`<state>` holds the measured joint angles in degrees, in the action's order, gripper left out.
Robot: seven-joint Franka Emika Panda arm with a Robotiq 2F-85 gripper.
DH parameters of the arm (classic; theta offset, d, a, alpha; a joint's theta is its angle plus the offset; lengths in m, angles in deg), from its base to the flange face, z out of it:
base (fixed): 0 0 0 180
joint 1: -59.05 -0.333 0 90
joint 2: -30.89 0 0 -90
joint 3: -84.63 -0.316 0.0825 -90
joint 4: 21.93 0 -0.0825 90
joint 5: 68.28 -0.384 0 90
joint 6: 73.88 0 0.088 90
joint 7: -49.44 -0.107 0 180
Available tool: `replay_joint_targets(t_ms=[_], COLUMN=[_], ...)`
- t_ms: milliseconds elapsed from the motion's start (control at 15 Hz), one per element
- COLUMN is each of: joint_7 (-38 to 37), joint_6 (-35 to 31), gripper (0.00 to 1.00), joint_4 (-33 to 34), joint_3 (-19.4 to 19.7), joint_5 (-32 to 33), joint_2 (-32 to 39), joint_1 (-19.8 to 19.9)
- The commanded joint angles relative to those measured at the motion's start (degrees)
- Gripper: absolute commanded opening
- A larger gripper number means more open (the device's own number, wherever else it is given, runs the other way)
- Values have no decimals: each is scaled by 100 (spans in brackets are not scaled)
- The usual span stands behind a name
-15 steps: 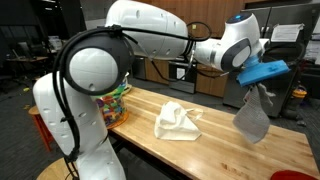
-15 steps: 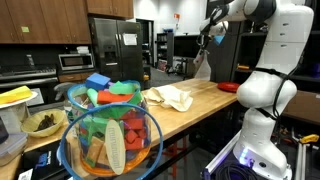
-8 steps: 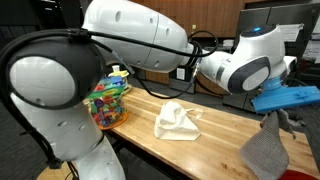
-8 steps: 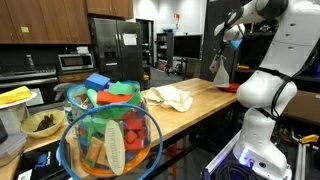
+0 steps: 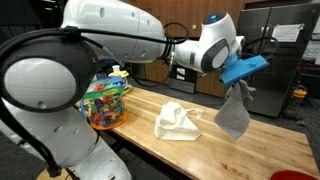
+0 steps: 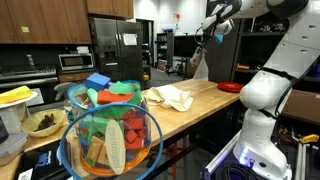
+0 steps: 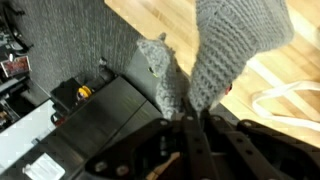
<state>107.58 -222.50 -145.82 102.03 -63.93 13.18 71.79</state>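
Cloth, gray and knitted point(image 5: 234, 112), hangs from my end effector point(image 5: 241, 84), whose jaws are clamped tight on its top edge, so it dangles over the wooden counter point(image 5: 255, 155); I cannot tell whether its lower hem touches the wood. Cream cloth bag point(image 5: 178, 120) lies crumpled on the counter well apart from it. Clear container of colored toys point(image 5: 108, 100) sits at the counter's end.
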Motion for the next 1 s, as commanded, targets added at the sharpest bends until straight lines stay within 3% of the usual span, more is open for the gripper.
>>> replay_joint_targets(t_ms=[0,400,667,733,933], joint_7=[505,2492,4249,4652,5432], joint_6=[-234,-234,-237,-238,-299], gripper=[1,1,1,1,1], joint_4=[-31,-48,38,52,36], joint_3=[-69,256,831,954,765], joint_5=[-139,-717,-1293,-1441,-1929], joint_2=[-226,-282,-271,-275,-305], joint_1=[-658,-1546,-2165,-2263,-2167])
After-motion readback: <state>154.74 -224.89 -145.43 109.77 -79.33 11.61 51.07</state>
